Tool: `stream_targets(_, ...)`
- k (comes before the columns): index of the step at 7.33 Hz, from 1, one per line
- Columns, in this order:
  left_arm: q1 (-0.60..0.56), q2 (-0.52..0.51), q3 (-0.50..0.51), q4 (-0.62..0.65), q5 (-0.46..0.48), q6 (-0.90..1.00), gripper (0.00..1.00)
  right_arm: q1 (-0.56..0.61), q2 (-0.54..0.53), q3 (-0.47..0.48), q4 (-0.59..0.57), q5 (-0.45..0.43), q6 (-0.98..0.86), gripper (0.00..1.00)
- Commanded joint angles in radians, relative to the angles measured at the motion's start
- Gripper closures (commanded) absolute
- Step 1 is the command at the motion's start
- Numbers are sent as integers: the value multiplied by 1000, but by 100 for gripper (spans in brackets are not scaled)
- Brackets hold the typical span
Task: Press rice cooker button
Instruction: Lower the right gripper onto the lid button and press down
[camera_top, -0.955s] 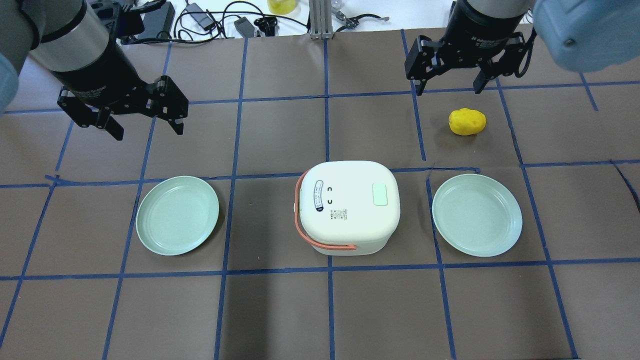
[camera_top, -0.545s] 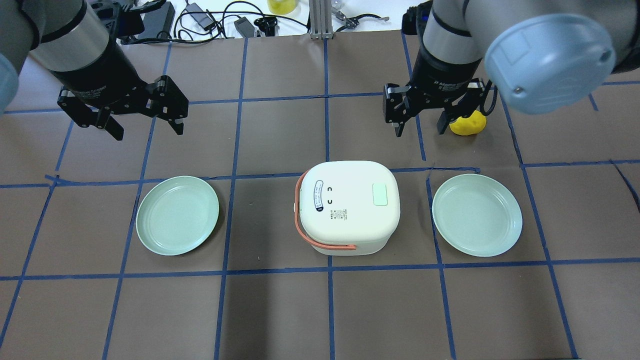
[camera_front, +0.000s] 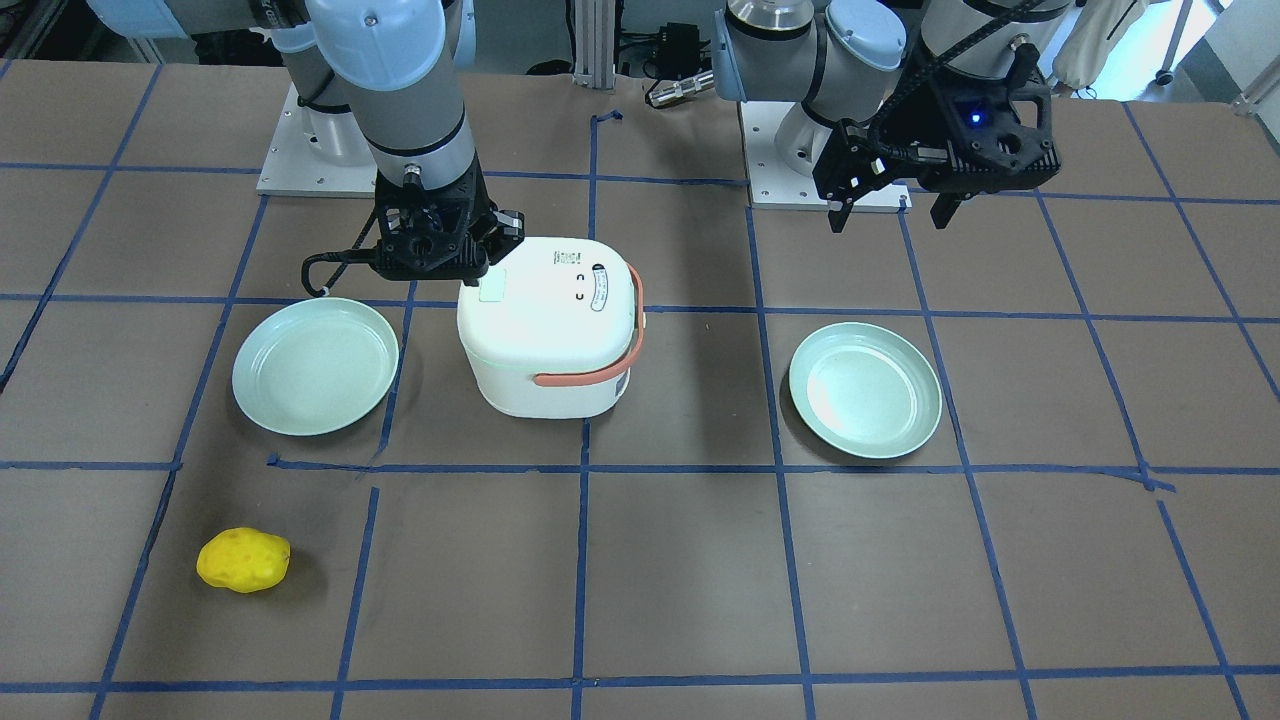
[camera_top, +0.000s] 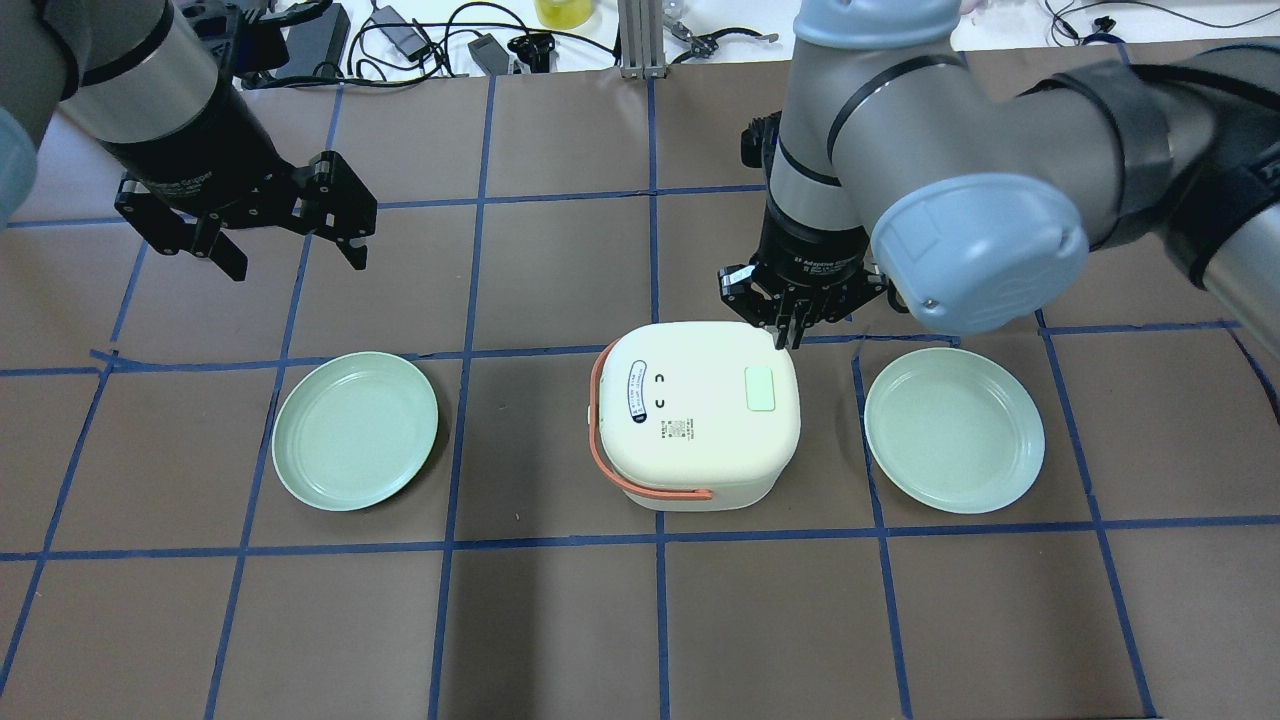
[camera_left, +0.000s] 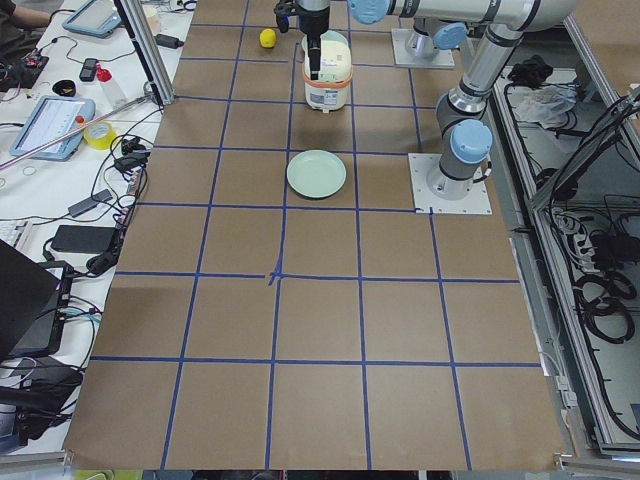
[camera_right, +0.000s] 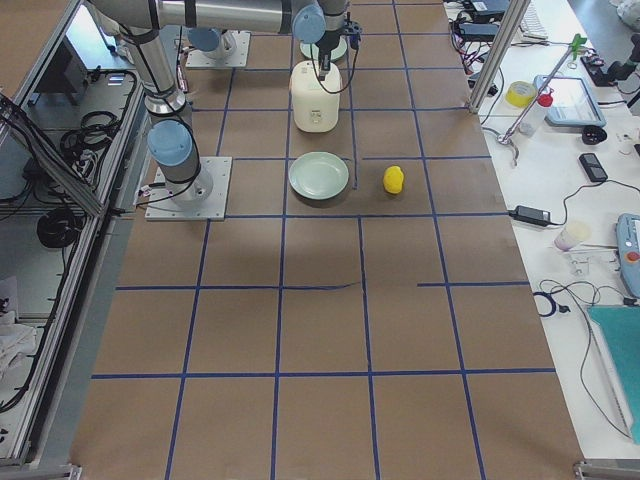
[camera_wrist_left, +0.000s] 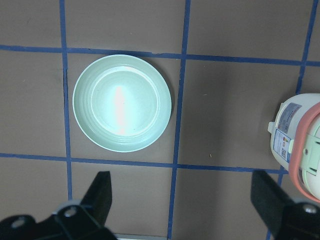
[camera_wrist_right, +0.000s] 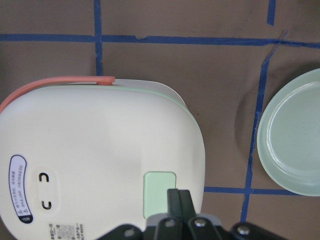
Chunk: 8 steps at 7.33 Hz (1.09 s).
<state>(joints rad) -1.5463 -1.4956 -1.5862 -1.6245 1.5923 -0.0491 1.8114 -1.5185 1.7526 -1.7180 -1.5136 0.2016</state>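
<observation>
The white rice cooker (camera_top: 700, 440) with an orange handle stands mid-table, its pale green button (camera_top: 760, 388) on the lid's right side. My right gripper (camera_top: 790, 335) is shut and empty, fingertips pointing down at the lid's far right corner, just beyond the button. In the right wrist view the shut fingers (camera_wrist_right: 178, 197) overlap the button's (camera_wrist_right: 159, 187) near edge; I cannot tell whether they touch it. The front view shows this gripper (camera_front: 480, 262) beside the button (camera_front: 492, 290). My left gripper (camera_top: 290, 240) is open and empty, high at the far left.
Two pale green plates (camera_top: 355, 430) (camera_top: 955, 430) flank the cooker. A yellow lumpy object (camera_front: 243, 560) lies beyond the right plate; my right arm hides it in the overhead view. The left wrist view shows the left plate (camera_wrist_left: 122, 102). Cables lie beyond the table's far edge.
My right arm has swung from the far right in toward the cooker, lowered, and its gripper has gone from open to shut. The left arm has not moved.
</observation>
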Motion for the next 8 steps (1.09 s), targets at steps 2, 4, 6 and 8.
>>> stream_targets(2,0,0,0,0,0,0,0,9,-3,33,-11,12,4,100)
stream_targets(4,0,0,0,0,0,0,0,34,-3,83,-83,10,15,100)
stream_targets(6,0,0,0,0,0,0,0,39,-3,90,-104,4,18,100)
stream_targets(8,0,0,0,0,0,0,0,43,-2,91,-104,-5,21,100)
